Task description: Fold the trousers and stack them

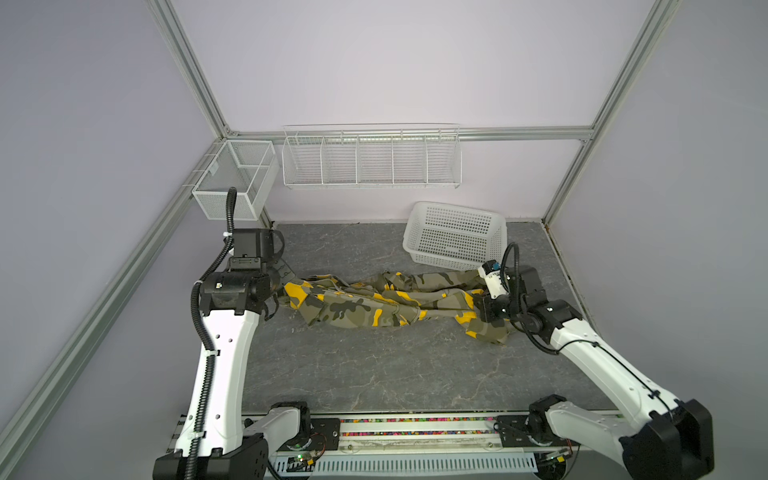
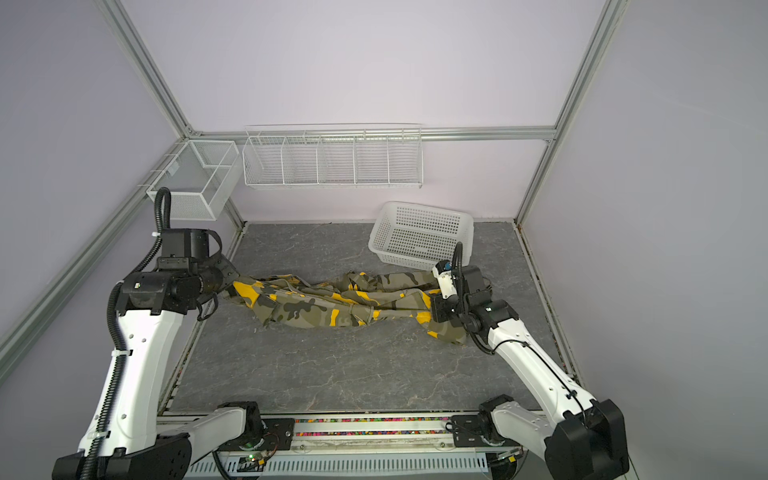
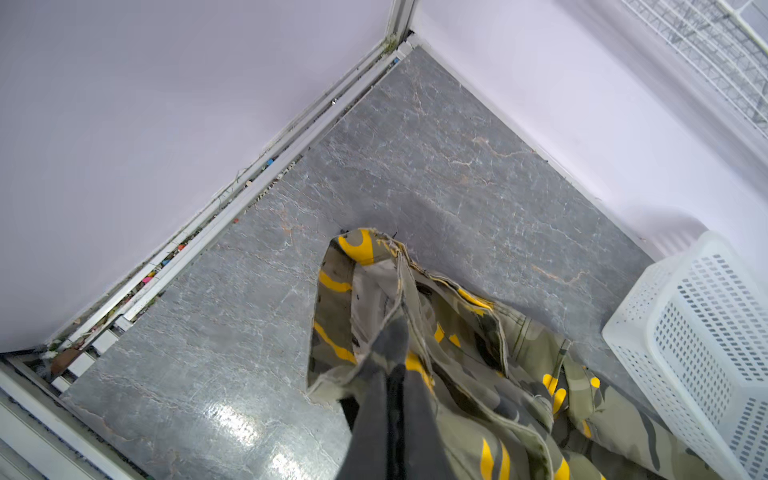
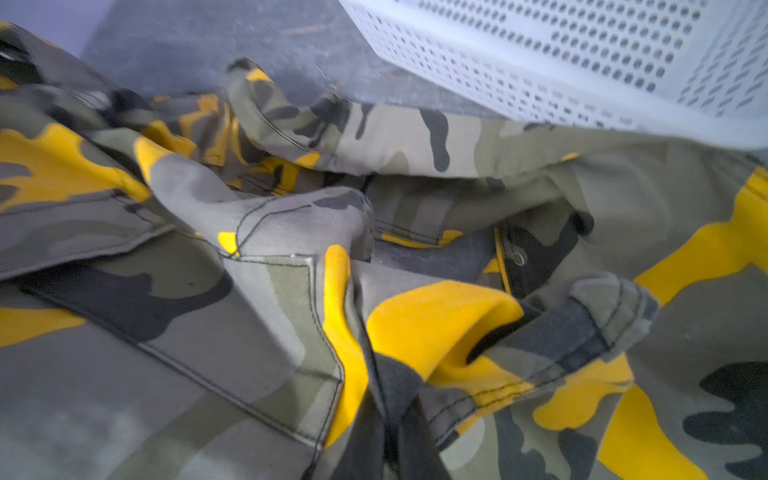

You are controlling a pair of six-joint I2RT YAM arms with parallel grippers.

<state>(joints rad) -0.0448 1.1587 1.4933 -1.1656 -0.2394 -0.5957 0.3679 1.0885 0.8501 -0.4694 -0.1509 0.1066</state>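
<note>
Top views: left pincer [image 1: 286, 286], right pincer [image 1: 481, 309] raised, wide apart, clamping trousers [image 1: 353, 307].

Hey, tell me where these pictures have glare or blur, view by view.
Left wrist view: bright glare on the table, the wire rack smeared, the left gripper dark and soft up close. Right wrist view: the basket and the trousers nearest the lens blurred, middle seams sharp. Both top views: even light, faint shadows.
</note>
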